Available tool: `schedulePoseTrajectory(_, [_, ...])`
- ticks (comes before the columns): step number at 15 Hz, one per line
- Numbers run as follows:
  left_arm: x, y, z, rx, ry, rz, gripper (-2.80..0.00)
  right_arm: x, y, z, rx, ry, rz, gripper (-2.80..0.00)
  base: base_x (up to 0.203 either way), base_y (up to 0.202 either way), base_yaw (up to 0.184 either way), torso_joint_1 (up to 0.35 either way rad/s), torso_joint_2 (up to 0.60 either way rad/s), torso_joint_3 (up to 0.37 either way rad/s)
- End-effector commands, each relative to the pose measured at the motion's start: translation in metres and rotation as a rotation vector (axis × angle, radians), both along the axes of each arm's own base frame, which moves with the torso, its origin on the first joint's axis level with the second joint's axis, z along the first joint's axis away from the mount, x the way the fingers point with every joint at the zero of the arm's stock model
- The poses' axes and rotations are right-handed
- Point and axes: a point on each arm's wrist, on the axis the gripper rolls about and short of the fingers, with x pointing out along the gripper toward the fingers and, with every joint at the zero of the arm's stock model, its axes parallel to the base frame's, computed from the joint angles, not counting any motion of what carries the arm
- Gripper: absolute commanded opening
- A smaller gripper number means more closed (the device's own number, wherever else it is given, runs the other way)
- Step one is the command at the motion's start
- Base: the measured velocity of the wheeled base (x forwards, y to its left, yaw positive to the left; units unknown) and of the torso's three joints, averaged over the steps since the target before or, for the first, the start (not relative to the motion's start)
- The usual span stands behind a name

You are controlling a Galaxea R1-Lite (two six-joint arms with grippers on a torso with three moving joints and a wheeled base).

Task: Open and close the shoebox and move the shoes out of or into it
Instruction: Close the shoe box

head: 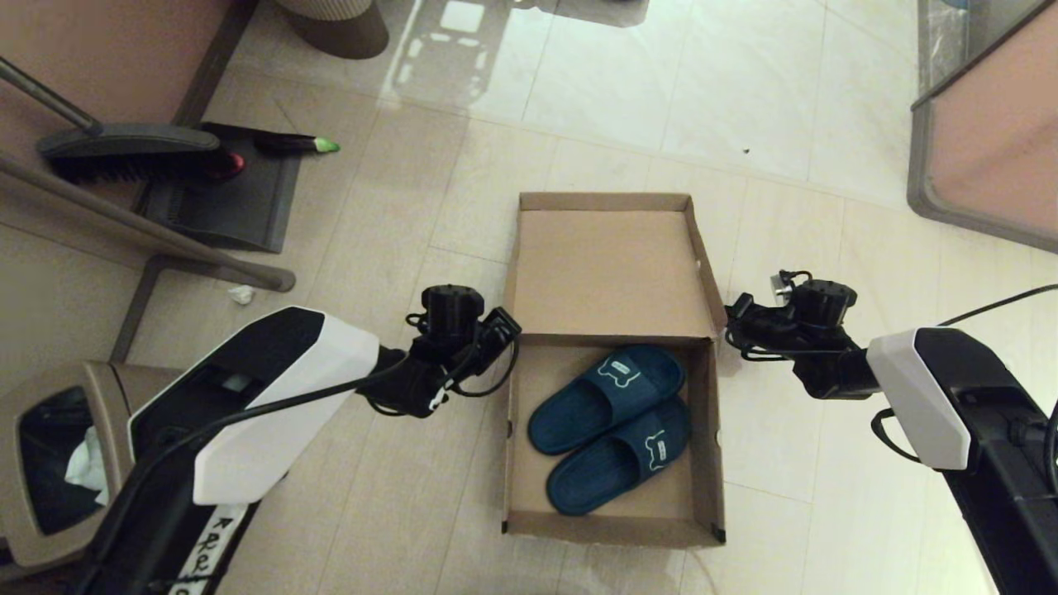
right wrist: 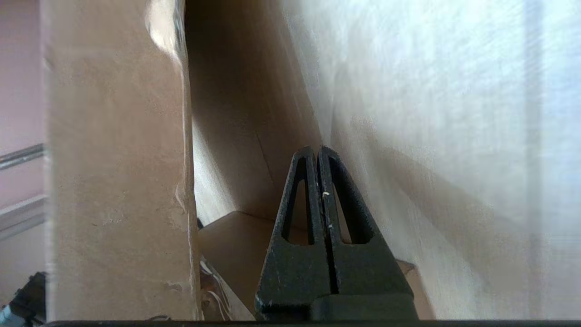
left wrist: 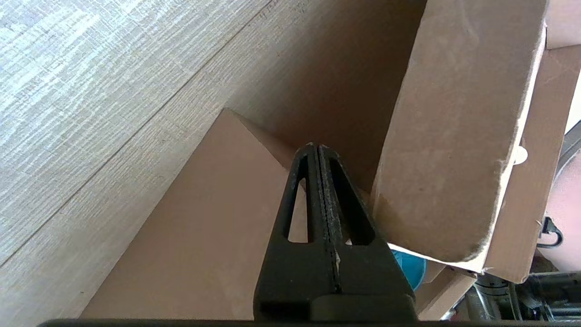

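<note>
brown cardboard shoebox (head: 613, 264) on the floor, lid open and raised; navy shoes (head: 612, 426) lie side by side inside.

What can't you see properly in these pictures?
- Left gripper and right gripper: in the head view, each arm's own wrist hides the fingers.
- Shoes: in the left wrist view only a blue sliver shows; the shoebox flap covers the rest.
- Trash bin: cut by the head view's edge.

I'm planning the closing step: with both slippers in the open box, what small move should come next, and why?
Probably both shut grippers, left gripper and right gripper, nudge the open brown cardboard shoebox slightly to the right, since the navy slide slippers already lie inside and each gripper flanks the hinge.
</note>
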Motion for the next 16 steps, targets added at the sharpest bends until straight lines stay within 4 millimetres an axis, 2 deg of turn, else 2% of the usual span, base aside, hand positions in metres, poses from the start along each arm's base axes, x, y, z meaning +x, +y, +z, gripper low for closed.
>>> schedulePoseTrajectory(1, [0.000, -0.002, -0.002, -0.004, 0.003, -0.003, -2.80, 0.000, -0.004, 0.001, 0.013, -0.006, -0.003, -2.80, 0.000, 0.000, 0.000, 0.000, 0.00, 0.000])
schedulePoseTrajectory(4, [-0.001, -0.004, -0.002, -0.005, 0.004, -0.005, -2.80, -0.001, -0.008, 0.005, 0.059, -0.017, -0.014, -2.80, 0.000, 0.000, 0.000, 0.000, 0.00, 0.000])
schedulePoseTrajectory(11, [-0.006, -0.014, -0.001, -0.005, 0.001, -0.030, -2.80, 0.000, -0.008, 0.000, 0.076, -0.004, -0.011, -2.80, 0.000, 0.000, 0.000, 0.000, 0.00, 0.000])
schedulePoseTrajectory(16, [-0.010, -0.021, -0.002, -0.005, 0.004, -0.051, -2.80, -0.001, -0.009, 0.001, 0.117, -0.067, -0.002, -2.80, 0.000, 0.000, 0.000, 0.000, 0.00, 0.000])
